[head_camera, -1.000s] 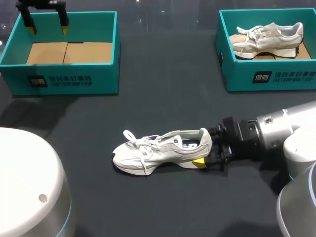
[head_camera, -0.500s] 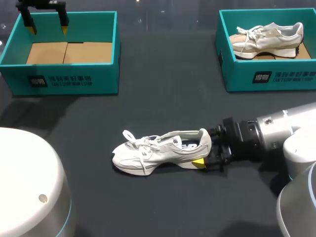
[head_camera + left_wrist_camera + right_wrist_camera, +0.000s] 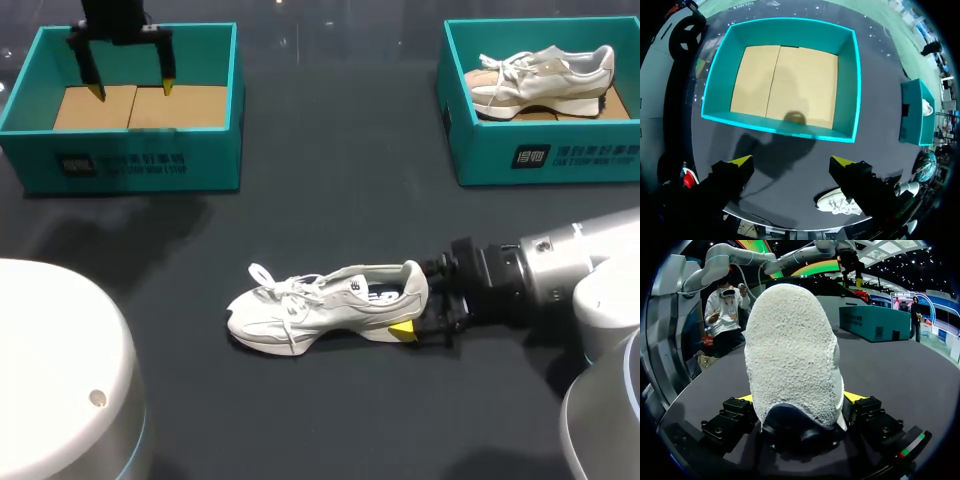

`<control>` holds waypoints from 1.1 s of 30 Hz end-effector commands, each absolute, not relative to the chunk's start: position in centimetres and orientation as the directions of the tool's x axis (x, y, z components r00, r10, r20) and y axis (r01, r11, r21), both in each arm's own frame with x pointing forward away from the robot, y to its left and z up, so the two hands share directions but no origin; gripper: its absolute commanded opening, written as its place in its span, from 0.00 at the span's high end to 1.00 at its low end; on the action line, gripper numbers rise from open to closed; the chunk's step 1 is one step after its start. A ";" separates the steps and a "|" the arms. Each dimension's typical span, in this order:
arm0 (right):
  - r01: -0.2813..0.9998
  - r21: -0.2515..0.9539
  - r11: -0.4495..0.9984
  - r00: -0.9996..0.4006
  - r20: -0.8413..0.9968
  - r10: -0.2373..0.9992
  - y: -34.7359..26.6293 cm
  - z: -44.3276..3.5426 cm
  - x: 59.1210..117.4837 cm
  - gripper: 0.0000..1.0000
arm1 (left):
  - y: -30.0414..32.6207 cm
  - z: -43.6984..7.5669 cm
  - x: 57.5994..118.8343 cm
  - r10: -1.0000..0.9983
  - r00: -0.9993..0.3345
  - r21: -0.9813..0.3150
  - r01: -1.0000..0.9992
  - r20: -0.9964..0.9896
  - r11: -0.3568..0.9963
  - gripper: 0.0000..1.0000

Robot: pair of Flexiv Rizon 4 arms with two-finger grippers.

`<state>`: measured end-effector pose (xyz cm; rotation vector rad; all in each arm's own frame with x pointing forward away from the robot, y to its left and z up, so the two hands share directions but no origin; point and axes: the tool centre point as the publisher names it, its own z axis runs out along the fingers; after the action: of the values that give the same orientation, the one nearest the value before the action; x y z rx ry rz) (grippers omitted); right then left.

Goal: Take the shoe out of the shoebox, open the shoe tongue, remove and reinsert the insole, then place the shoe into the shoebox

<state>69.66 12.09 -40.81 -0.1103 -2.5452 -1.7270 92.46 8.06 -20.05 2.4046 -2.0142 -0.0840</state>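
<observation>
Teal open-topped shoebox (image 3: 200,165), left: left end effector (image 3: 131,90) over it, fingers spread wide. Dark surface (image 3: 330,180), centre: white lace-up sneaker (image 3: 320,305), upright, heel clamped by right end effector (image 3: 800,399). The head view shows one yellow tip, the right wrist view both. Second teal shoebox (image 3: 545,155), right: matching sneaker (image 3: 540,75) inside.

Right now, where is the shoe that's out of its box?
In the head view the shoe lies on the table near its middle, toe toward my left, heel held in the right gripper.
</observation>
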 end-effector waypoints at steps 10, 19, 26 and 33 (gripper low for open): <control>0.095 0.923 0.372 -0.995 0.092 0.026 12.3 -40.8 69.5 1.00 | 2.2 -20.1 83.6 -0.985 0.173 -0.010 -0.985 -0.016 -0.173 0.00; 0.095 0.923 0.372 -0.995 0.092 0.026 12.3 -40.8 69.5 1.00 | 2.2 -20.1 83.6 -0.985 0.173 -0.010 -0.985 -0.016 -0.173 0.00; 0.095 0.923 0.372 -0.995 0.092 0.026 12.3 -40.8 69.5 1.00 | 1.5 -20.4 82.4 -0.982 0.189 -0.011 -0.982 -0.014 -0.188 0.00; 0.095 0.923 0.372 -0.995 0.092 0.026 12.3 -40.8 69.5 1.00 | -0.6 -20.4 79.7 -0.979 0.204 0.009 -0.979 -0.018 -0.204 0.00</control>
<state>69.63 12.05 -40.81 -0.1101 -2.5463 -1.7272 80.54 -0.23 -20.41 2.4420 -1.9669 -0.0329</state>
